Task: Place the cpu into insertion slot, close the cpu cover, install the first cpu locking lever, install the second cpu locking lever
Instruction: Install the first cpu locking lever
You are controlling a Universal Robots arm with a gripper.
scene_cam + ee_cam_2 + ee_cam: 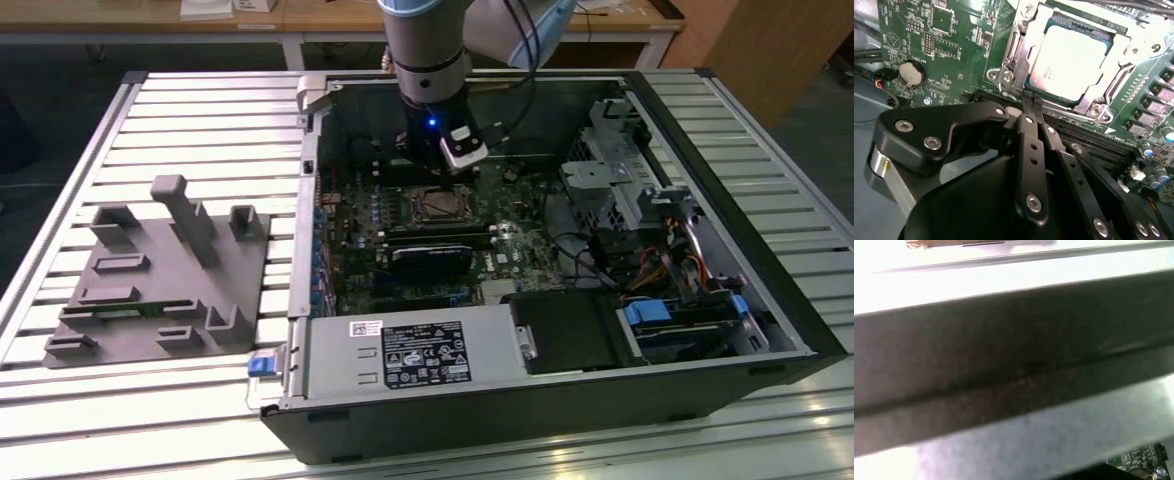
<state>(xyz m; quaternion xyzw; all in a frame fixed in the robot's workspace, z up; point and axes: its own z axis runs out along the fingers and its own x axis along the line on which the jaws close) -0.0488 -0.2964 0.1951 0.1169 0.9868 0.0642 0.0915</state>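
So the cpu (1070, 62) is already sitting in the insertion slot (1093, 107) and the cpu cover (1026, 37) looks folded down over it, framing the chip through its window. My read is we're in the locking lever stage. In the second wrist view the gripper (1030, 101) has its two black fingers (1030, 145) pinched together with no gap I can make out, tips right at the near edge of the socket by the little silvery hook tab (1005, 76), and it isn't carrying anything. Whether they're actually pressing on a lever wire, I can't tell; there's a thin bright rod (1061, 108) running along that edge just beside the tips. To do this bit well I'd guess you want to push the lever down and slightly outward so it slides under its retaining hook, keeping the tips off the green motherboard (954, 50) and off the long black memory slots (1094, 142) right next door. The chip itself is a flat square with a pale silvery top, lying level, faint dark print at one side. In the exterior view the arm reaches down into the open computer case (561, 400), with the socket near the middle of the board.
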